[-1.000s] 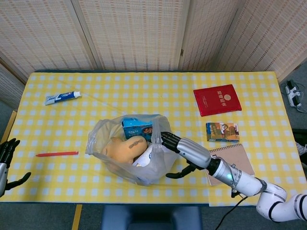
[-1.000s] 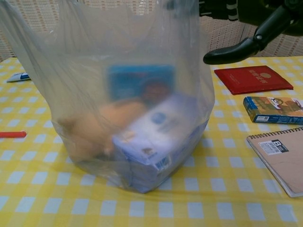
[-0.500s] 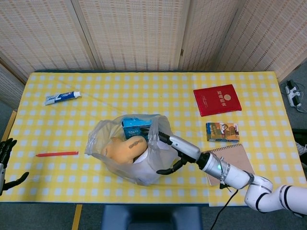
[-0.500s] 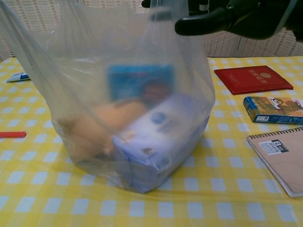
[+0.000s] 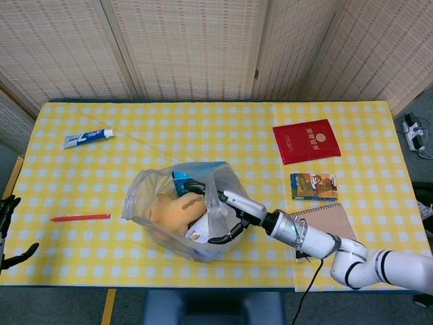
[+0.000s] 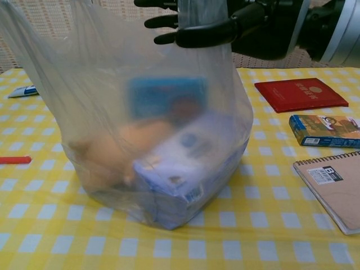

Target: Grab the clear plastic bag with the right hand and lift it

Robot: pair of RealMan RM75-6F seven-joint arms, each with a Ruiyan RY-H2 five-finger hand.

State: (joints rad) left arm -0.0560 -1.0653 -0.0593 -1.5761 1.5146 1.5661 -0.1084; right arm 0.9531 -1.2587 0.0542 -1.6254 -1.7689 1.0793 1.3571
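Note:
The clear plastic bag (image 5: 206, 233) stands on the yellow checked table (image 5: 203, 128) near the front edge, its mouth open upward. It fills most of the chest view as the bag (image 6: 101, 112), holding a blue box, a tan soft item and a white-and-blue box. My right hand (image 5: 230, 210) straddles the bag's right rim, its fingers (image 5: 195, 185) inside the mouth and the thumb outside, well apart from them. In the chest view the right hand (image 6: 236, 28) is at the top of the bag. The left hand (image 5: 8, 233) hangs off the table's front left corner, fingers spread, holding nothing.
Right of the bag lie a red booklet (image 5: 306, 141), a small printed box (image 5: 314, 185) and a brown spiral notebook (image 5: 331, 220) under my right forearm. A toothpaste tube (image 5: 88, 137) and a red pen (image 5: 80, 217) lie to the left.
My right hand has moved left over the bag's mouth; its fingers now reach inside the rim, with the thumb outside. The bag has stayed on the table. The left hand has barely moved.

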